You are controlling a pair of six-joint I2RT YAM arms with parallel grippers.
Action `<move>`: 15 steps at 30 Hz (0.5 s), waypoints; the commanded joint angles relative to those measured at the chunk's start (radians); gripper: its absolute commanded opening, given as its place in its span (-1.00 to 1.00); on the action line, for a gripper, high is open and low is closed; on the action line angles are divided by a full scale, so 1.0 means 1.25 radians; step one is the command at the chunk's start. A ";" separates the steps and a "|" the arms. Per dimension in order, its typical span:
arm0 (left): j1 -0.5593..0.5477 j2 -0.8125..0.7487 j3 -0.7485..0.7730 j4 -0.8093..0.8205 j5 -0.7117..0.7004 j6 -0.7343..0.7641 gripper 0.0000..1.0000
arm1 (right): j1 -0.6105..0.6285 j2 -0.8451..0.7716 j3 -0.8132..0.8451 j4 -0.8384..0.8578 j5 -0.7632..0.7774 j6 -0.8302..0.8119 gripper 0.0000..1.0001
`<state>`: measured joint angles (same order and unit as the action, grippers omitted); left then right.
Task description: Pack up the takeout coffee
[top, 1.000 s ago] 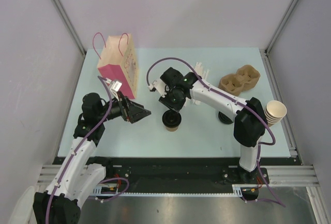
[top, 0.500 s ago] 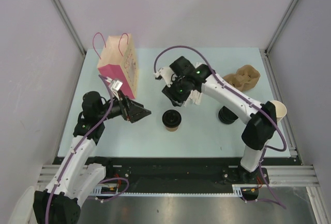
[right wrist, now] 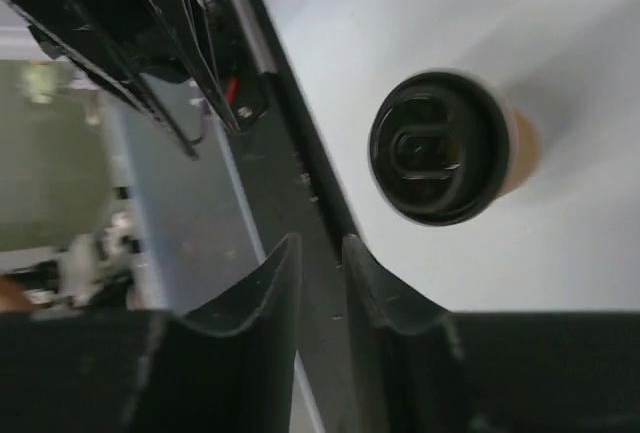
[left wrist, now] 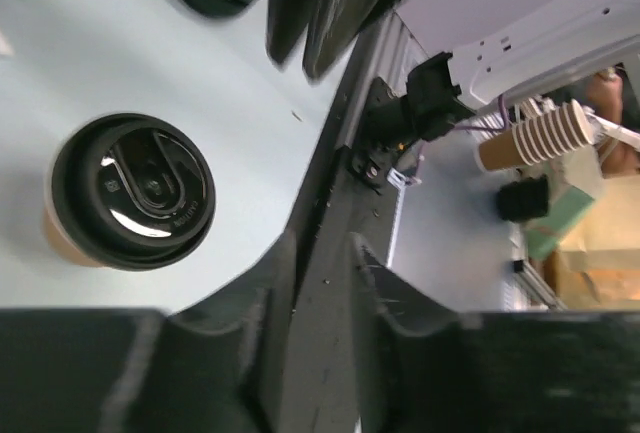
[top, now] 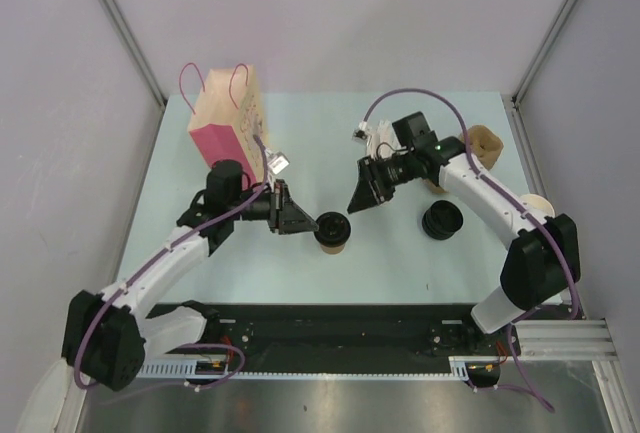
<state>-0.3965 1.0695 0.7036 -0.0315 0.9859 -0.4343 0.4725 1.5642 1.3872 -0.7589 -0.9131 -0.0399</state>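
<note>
1. Both arms have shifted since a second ago. The right arm, which then hung over the cup, has swung away toward 2 o'clock, while the left arm has reached in from 9 o'clock.
2. On the table [top: 400, 265], the pink-and-kraft paper bag [top: 228, 125] stands where it stood, at 10 o'clock from the cup and well apart from it.
3. The left gripper [top: 292, 219] now points at the takeout coffee [top: 332, 230] from its 9 o'clock side, just beside it. I cannot tell whether they touch. Its fingers are drawn nearly together with nothing between them.
4. The right gripper [top: 358, 198] sits at 1 o'clock from the cup, near but apart. Its fingers also leave only a slit and hold nothing.
5. The coffee has not moved: it stands upright with its lid on, between the table's middle and its 6 o'clock edge, free of both grippers.
6. The loose black lids [top: 441, 220] lie at 3 o'clock from the cup, uncovered now that the right arm has moved off.
7. Judged from this, the lidding is not done yet and both arms are about to press the lid. The cup is not yet grasped or bagged, and the left fingers would need to spread before they could take it.
</note>
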 commanded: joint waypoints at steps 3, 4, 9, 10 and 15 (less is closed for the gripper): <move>-0.061 0.115 0.031 0.150 0.033 -0.071 -0.68 | 0.016 -0.010 -0.137 0.227 -0.140 0.235 -0.71; -0.062 0.139 0.030 0.169 0.033 -0.084 -0.79 | 0.018 -0.005 -0.140 0.234 -0.138 0.251 -0.75; -0.062 0.212 0.044 0.225 0.042 -0.124 -0.96 | 0.025 0.054 -0.148 0.265 -0.143 0.271 -0.90; -0.062 0.225 0.048 0.231 0.046 -0.129 -0.99 | 0.025 0.062 -0.149 0.272 -0.143 0.280 -0.91; -0.062 0.290 0.065 0.250 0.054 -0.146 -1.00 | 0.023 0.111 -0.148 0.289 -0.148 0.293 -0.98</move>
<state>-0.4713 1.3968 0.7338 0.2020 1.0138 -0.5812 0.5011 1.6665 1.1999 -0.4583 -1.0664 0.2859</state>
